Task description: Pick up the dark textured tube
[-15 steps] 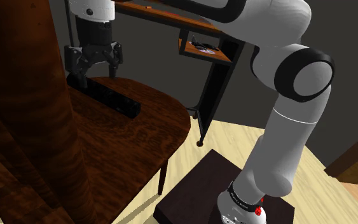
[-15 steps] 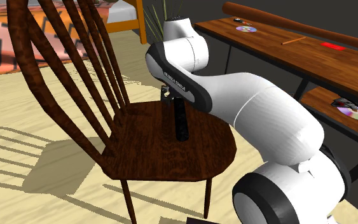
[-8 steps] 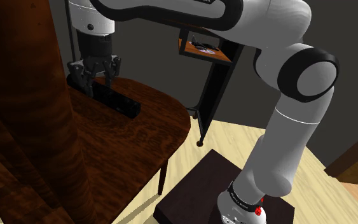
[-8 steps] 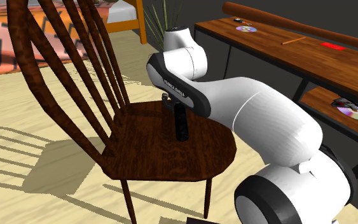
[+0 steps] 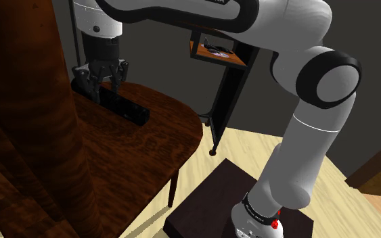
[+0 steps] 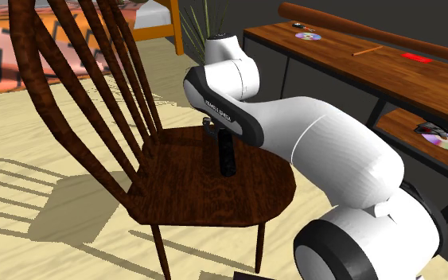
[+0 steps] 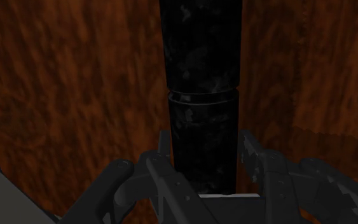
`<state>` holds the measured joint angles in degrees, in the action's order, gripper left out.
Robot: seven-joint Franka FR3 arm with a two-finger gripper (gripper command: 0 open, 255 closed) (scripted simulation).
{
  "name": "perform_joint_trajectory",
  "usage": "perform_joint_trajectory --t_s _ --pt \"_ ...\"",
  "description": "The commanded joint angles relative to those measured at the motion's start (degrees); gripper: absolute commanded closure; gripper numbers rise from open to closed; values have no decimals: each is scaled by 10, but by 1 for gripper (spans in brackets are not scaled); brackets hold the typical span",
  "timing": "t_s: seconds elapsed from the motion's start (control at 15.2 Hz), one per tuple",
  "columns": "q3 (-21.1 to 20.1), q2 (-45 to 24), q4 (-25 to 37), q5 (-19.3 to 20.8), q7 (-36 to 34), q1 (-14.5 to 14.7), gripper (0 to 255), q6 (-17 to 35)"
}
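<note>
A black, mottled tube (image 5: pixel 126 107) lies on the dark wooden chair seat (image 5: pixel 141 152), running from the seat's far side toward the shoulder view's right. My black gripper (image 5: pixel 99 86) comes straight down on the tube's far end and is shut on it. In the wrist view both fingers (image 7: pixel 163 145) press against the sides of the tube (image 7: pixel 203 76), with the seat's wood grain behind it. In the second exterior view the tube (image 6: pixel 227 156) lies on the seat (image 6: pixel 190 187), and the arm's wrist covers its far end.
The chair's tall spindle back (image 6: pixel 79 87) rises beside the seat, and one post (image 5: pixel 26 115) stands close in the shoulder view. A wooden desk (image 6: pixel 357 64) with discs and a lower shelf (image 5: pixel 216 51) stands behind. The stand (image 5: pixel 216 209) sits on pale floor.
A second ago the fingers stood wide open over the tube's end. The hand has come down a little and the fingers have closed onto the tube; the tube has not moved.
</note>
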<state>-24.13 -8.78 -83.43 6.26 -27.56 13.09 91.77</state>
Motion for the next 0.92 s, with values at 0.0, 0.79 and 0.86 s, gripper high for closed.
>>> perform_joint_trajectory --t_s 0.0,0.79,0.86 --pt "0 -2 2 1 -1 1 255 -2" --pt "-5 -46 155 20 -5 19 255 -115" --pt "-5 -52 171 23 -6 22 255 -125"
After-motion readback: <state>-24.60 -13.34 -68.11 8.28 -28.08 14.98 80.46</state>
